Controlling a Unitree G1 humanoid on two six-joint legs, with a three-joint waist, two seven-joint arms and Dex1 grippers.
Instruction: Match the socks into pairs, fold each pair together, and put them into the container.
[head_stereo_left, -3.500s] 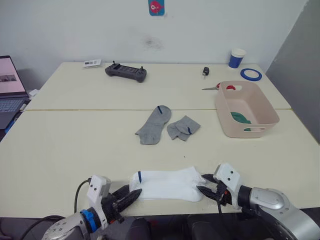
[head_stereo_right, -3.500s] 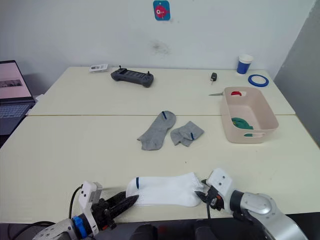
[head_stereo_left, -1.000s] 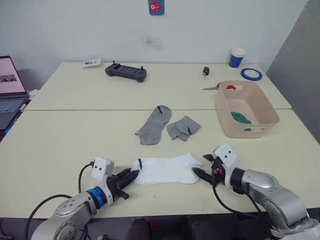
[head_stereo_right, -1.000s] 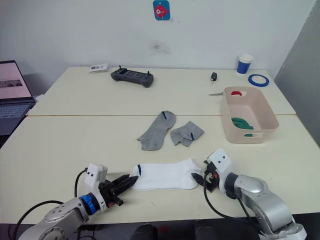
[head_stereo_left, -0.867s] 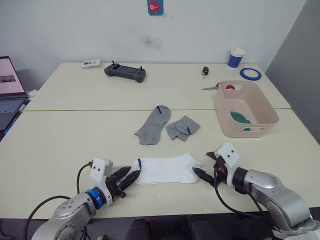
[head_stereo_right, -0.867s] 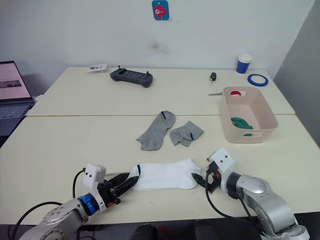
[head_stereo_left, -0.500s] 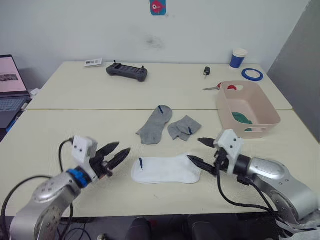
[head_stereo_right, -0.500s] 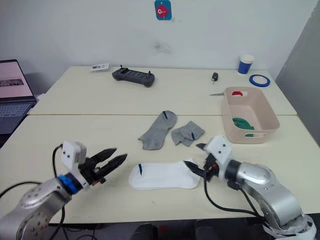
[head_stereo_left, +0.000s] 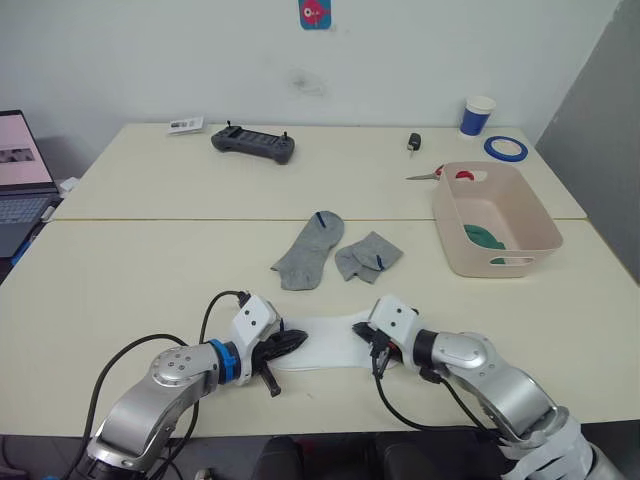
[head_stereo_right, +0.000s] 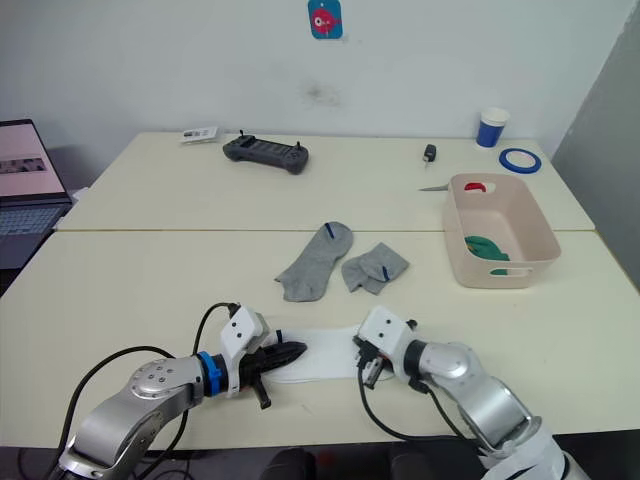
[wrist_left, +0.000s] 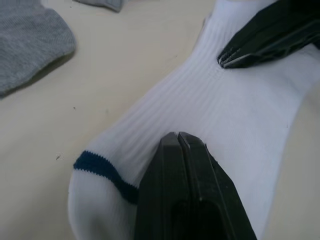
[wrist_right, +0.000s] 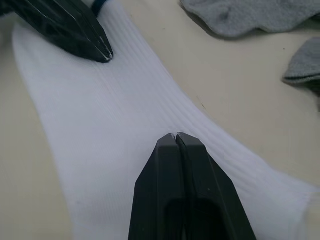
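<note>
White socks (head_stereo_left: 325, 343) lie flat at table's (head_stereo_left: 120, 270) near edge, cuff w/ blue mark toward L arm. L claw (head_stereo_left: 290, 343) is clenched, tips together, pressing on the cuff end; R claw (head_stereo_left: 372, 354) likewise clenched, tips resting on the toe end. In wrist views each claw's fingers (wrist_left: 179, 150) meet w/ no gap, pressed on the ribbed fabric, not pinching it. Long grey sock (head_stereo_left: 305, 250) lies at 12 o'clock from the white socks, well apart; folded grey sock (head_stereo_left: 368, 256) just beside it at its 3 o'clock. Container (head_stereo_left: 520, 195) stands at approx 2 o'clock from the white socks, well apart, w/ green socks (head_stereo_left: 485, 237) inside. Beyond: black controller (head_stereo_left: 252, 143), scissors (head_stereo_left: 438, 175), paper cup (head_stereo_left: 476, 115), blue tape roll (head_stereo_left: 505, 148).
</note>
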